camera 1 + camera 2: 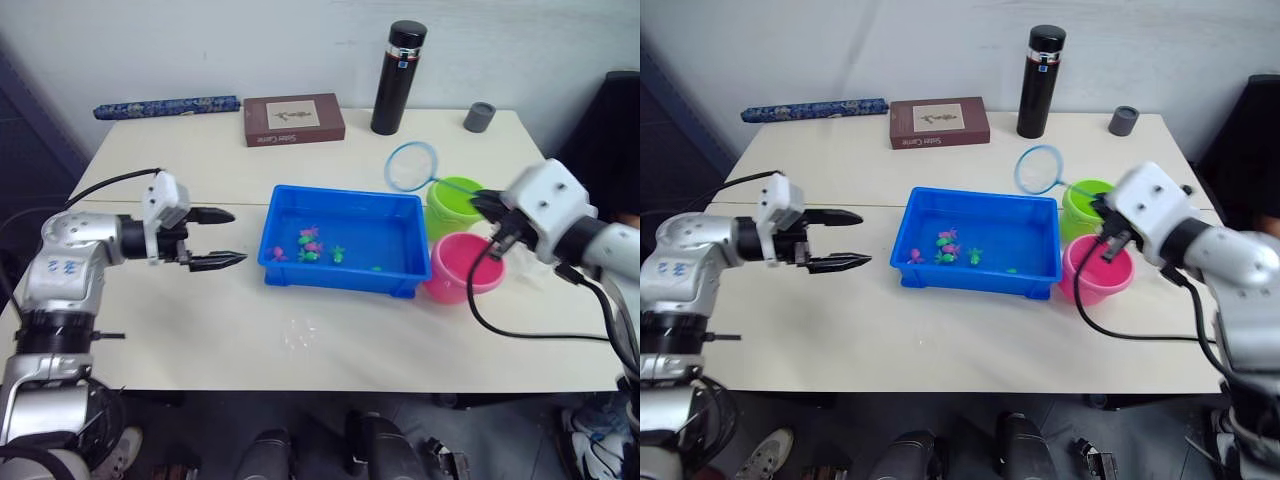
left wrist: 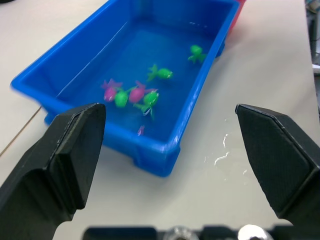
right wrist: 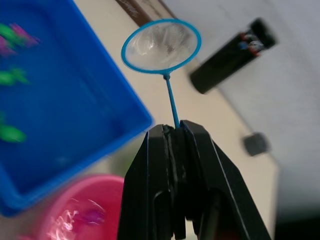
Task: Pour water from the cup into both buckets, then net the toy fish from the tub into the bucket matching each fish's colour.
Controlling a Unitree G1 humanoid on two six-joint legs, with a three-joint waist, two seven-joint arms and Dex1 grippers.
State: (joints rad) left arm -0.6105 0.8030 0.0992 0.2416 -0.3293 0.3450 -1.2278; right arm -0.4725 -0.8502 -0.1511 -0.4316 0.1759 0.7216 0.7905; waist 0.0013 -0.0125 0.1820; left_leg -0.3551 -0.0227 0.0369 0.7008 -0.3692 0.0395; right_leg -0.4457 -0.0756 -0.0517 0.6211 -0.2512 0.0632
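Note:
The blue tub (image 1: 345, 275) sits mid-table holding water and several pink and green toy fish (image 1: 310, 243). To its right stand the lime green bucket (image 1: 452, 203) and, nearer me, the pink bucket (image 1: 462, 270). My right gripper (image 1: 488, 205) is shut on the net's handle; the net's light-blue hoop (image 1: 411, 166) hovers beyond the tub's far right corner. My left gripper (image 1: 226, 237) hangs open just left of the tub, nothing between its fingers. The left wrist view looks into the tub (image 2: 150, 145) at the fish (image 2: 135, 95). The cup is in view.
Along the back edge stand a tall black flask (image 1: 398, 78), a small grey cup (image 1: 479, 116), a brown box (image 1: 293, 119) and a blue patterned roll (image 1: 166, 106). Water drops (image 1: 298, 338) lie on the table in front of the tub.

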